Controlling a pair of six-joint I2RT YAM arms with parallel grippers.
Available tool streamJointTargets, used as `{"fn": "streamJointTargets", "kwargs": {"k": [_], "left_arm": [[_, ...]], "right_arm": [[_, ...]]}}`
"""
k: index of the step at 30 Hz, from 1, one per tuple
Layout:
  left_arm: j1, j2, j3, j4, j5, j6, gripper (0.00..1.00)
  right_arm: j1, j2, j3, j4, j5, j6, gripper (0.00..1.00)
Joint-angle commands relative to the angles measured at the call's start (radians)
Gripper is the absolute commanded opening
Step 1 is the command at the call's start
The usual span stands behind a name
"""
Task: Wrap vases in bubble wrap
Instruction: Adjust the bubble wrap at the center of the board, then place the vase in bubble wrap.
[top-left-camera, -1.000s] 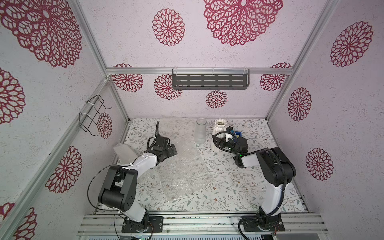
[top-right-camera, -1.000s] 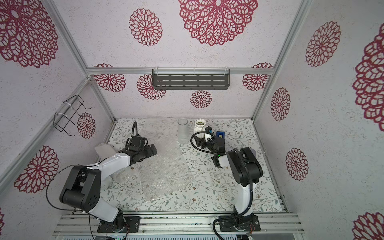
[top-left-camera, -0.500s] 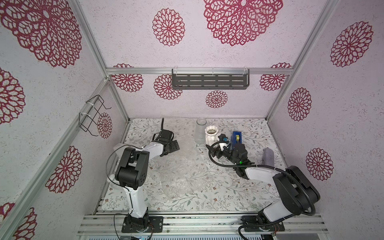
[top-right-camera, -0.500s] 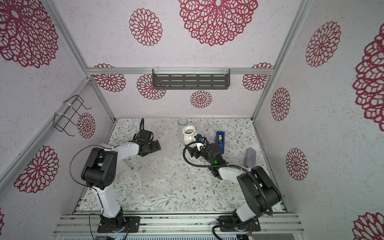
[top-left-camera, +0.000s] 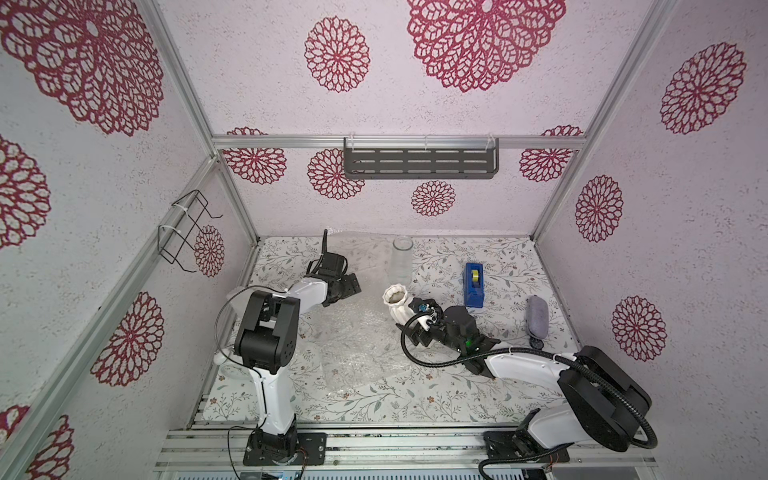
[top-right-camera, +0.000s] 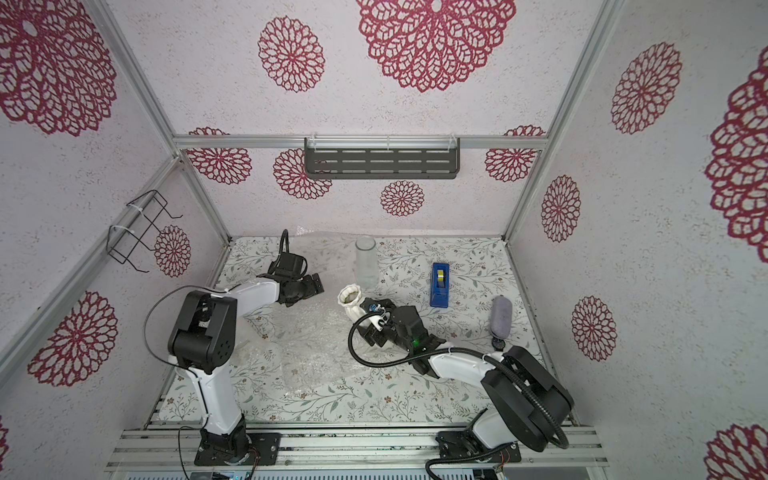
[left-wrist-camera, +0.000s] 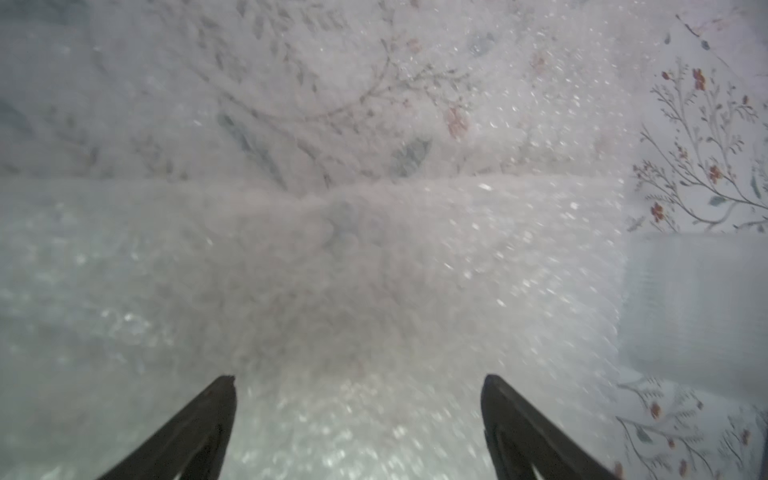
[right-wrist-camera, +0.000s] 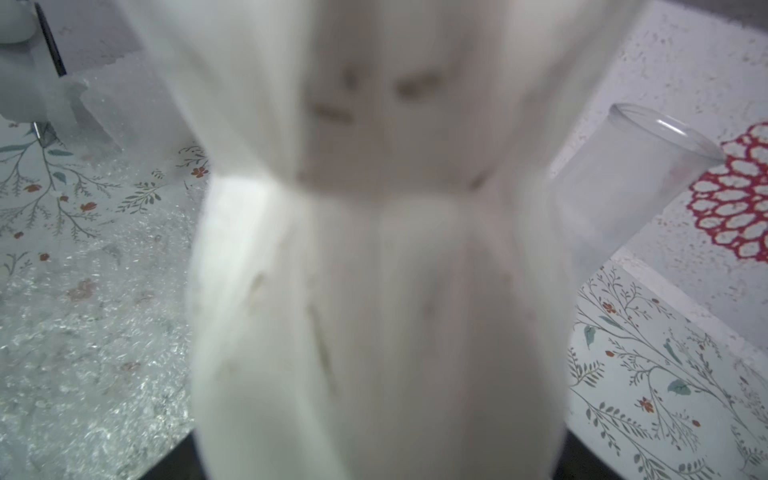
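I'm counting two vases: right gripper (top-left-camera: 409, 319) is clamping the tilted white vase (top-left-camera: 396, 302) mid-frame; clear vase (top-left-camera: 401, 259) above it; grey case (top-left-camera: 537, 318) at right edge. Left gripper (left-wrist-camera: 358, 380) is hovering splayed, empty, over bubble wrap (left-wrist-camera: 374, 270); table (top-left-camera: 436, 399) under the wrap.

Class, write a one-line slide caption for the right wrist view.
Blurred close-up of the white vase, with bubble wrap on the floral table and a glass vase beyond.
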Motion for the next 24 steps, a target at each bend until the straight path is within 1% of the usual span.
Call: {"fn": "streamJointTargets", "kwargs": {"k": [1,6,12,16,19,24], "left_arm": [[-0.002,-0.161,-0.067,-0.007,0.012,-0.018,0.95],[-0.001,-0.359,-0.219,-0.013,-0.016,-0.035,0.95],[0.006,-0.600,-0.390,-0.020,-0.108,-0.060,0.96],[0.011,-0.729,-0.465,-0.044,-0.173,-0.070,0.96],[0.014,-0.823,-0.509,-0.068,-0.221,-0.078,0.96],[0.017,-0.980,-0.581,-0.100,-0.289,-0.094,0.97]], "right_arm": [[0.033,-0.054,0.050,0.077,0.064,-0.068,0.54],[0.102,-0.015,0.111,0.002,0.111,-0.195,0.54],[0.198,0.044,0.194,-0.101,0.196,-0.372,0.54],[0.258,0.102,0.257,-0.184,0.238,-0.461,0.54],[0.299,0.172,0.301,-0.236,0.281,-0.515,0.54],[0.349,0.269,0.346,-0.286,0.328,-0.574,0.54]]}}
